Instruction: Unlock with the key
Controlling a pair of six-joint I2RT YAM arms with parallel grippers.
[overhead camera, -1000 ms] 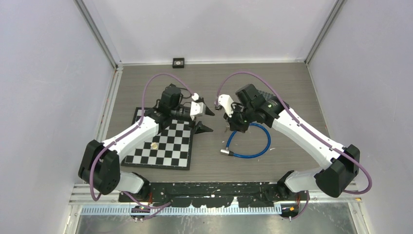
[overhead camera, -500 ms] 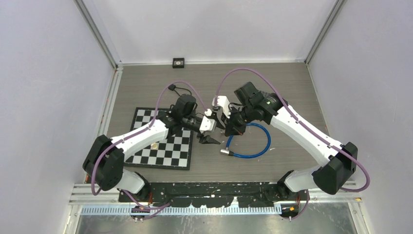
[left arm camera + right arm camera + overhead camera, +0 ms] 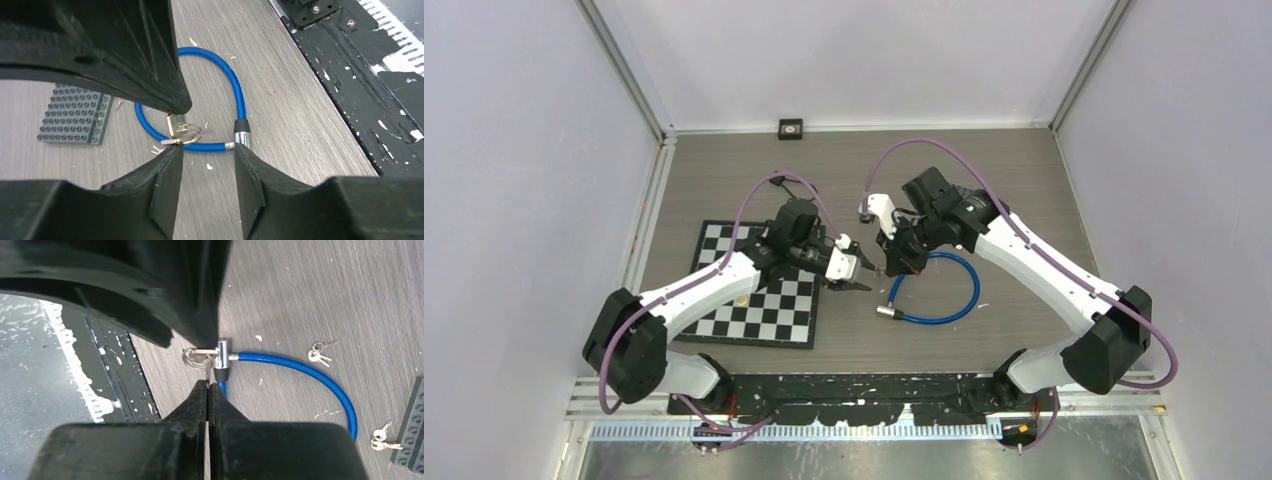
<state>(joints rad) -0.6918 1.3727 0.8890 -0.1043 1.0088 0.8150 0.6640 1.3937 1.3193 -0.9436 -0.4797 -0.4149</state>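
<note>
The marking on the black square (image 3: 791, 127) at the far edge of the table (image 3: 1024, 200) is too small to be read. The key (image 3: 207, 370), with its ring (image 3: 192, 358), is pinched between the closed fingertips of the right gripper (image 3: 208, 386), over the blue cable lock (image 3: 300, 371) lying on the table. Which end is gripped cannot be made out. The left gripper (image 3: 206, 156) is held just beside it, jaws apart.

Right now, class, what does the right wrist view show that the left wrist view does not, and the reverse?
Right wrist only: the whole of the two loose key bunches lying on the table. Left wrist only: the whole grey studded plate, and the left claw standing open. Both: the blue cable lock, and the key ring at the tip of the shut right claw.
</note>
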